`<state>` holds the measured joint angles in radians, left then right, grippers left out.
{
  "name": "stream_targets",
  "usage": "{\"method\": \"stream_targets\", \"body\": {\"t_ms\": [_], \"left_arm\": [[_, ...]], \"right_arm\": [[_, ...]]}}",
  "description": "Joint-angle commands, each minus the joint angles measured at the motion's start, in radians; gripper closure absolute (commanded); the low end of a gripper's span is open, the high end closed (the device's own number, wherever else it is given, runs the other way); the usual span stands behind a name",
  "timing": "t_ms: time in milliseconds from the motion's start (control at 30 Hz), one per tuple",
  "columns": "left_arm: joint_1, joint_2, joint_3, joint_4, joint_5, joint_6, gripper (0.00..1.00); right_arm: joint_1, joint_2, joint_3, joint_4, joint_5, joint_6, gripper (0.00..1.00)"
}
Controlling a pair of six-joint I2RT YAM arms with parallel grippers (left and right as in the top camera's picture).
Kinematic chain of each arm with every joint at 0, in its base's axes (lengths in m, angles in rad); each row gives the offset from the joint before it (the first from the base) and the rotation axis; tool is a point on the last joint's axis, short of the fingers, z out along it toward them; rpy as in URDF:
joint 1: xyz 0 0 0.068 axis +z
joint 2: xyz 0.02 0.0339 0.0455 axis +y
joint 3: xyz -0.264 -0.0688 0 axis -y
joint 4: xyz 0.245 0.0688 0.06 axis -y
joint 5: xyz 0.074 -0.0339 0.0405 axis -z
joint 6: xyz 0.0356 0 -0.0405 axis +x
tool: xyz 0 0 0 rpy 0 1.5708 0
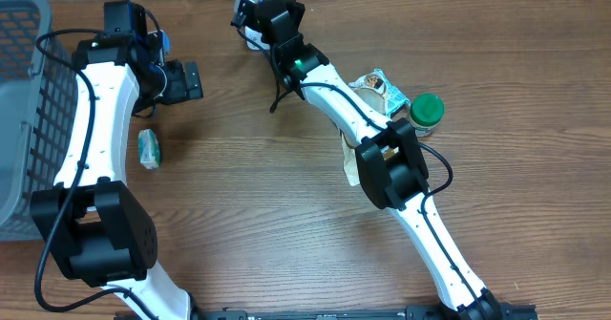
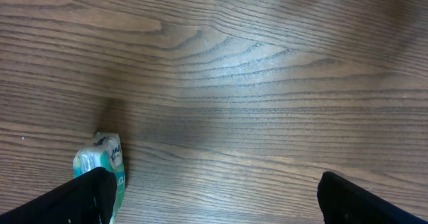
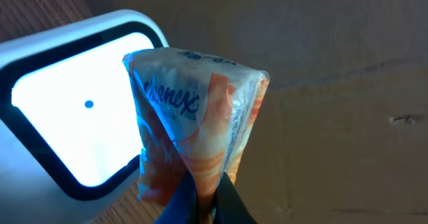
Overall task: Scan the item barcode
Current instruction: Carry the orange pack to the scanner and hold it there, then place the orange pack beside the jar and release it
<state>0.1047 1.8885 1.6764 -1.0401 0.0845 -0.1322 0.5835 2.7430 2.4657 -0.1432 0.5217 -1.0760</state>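
At the scanner window (image 3: 60, 110), my right gripper (image 3: 204, 207) pinched a Kleenex pack (image 3: 194, 130) by one corner. Slack film could twist and spoil the read; my left gripper (image 2: 221, 200) hung released.

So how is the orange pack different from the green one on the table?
The orange pack is pinched in the right gripper, raised before the lit scanner; the green pack lies loose on the table. One is orange and white, the other green. Both are small soft plastic-wrapped packs.
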Motion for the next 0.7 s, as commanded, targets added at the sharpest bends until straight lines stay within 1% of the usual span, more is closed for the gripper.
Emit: {"method": "stream_targets", "body": {"t_ms": [0, 133, 367, 467, 567, 667], "left_arm": [[-0.007, -0.012, 0.01, 0.001, -0.007, 0.001, 0.0], [-0.007, -0.012, 0.01, 0.001, -0.007, 0.001, 0.0], [-0.007, -0.012, 0.01, 0.001, -0.007, 0.001, 0.0], [-0.007, -0.012, 0.01, 0.001, -0.007, 0.001, 0.0], [-0.007, -0.012, 0.01, 0.001, -0.007, 0.001, 0.01], [-0.007, -0.012, 0.01, 0.001, -0.007, 0.001, 0.0]], "right_arm": [[0.012, -0.005, 0.003, 0.008, 0.021, -0.087, 0.96], [0.019, -0.005, 0.003, 0.011, 0.03, -0.13, 0.96], [0.033, -0.043, 0.003, 0.015, 0.038, -0.119, 0.96], [0.039, -0.085, 0.003, 0.01, 0.034, -0.059, 0.96], [0.042, -0.135, 0.003, -0.042, 0.007, 0.021, 0.96], [0.042, -0.226, 0.003, -0.188, -0.084, 0.245, 0.96]]}}
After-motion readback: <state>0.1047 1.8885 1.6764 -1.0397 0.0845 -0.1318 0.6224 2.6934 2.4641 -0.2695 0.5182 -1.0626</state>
